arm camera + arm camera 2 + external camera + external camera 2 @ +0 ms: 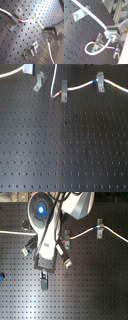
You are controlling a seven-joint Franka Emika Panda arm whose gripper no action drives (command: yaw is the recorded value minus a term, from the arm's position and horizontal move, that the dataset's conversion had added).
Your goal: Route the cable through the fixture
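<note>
The cable [82, 86] lies along the far edge of the black perforated bench [65, 149] in the first exterior view, running in from that view's left, rising out of frame and dropping back in a loop to the middle upright clip [63, 90], where a red-orange band sits against the clip. From there it arcs on to the upright clip at the first exterior view's right [101, 82] and passes beyond it with a blue band just before the bracket and a yellow one just past it. The fixture [39, 82] — the slanted grey bracket — stands just beside the loop, towards the first exterior view's left, and whether the cord touches it cannot be told at this sharpness. In the second wrist view the white cord [94, 16] runs past a slanted bracket [79, 13] and straight into the fingers [111, 32], which are closed on it; below them it hangs down nearly straight. The first wrist view shows the same grip — the gripper [47, 29] pinches the cord where it bends, with a grey bracket [14, 18] holding the red-banded stretch nearby. In the second exterior view the arm [50, 222] hangs over the bench, hiding the middle of the cord, while one clip [99, 228] and the cord's far run stay visible at the second exterior view's right.
</note>
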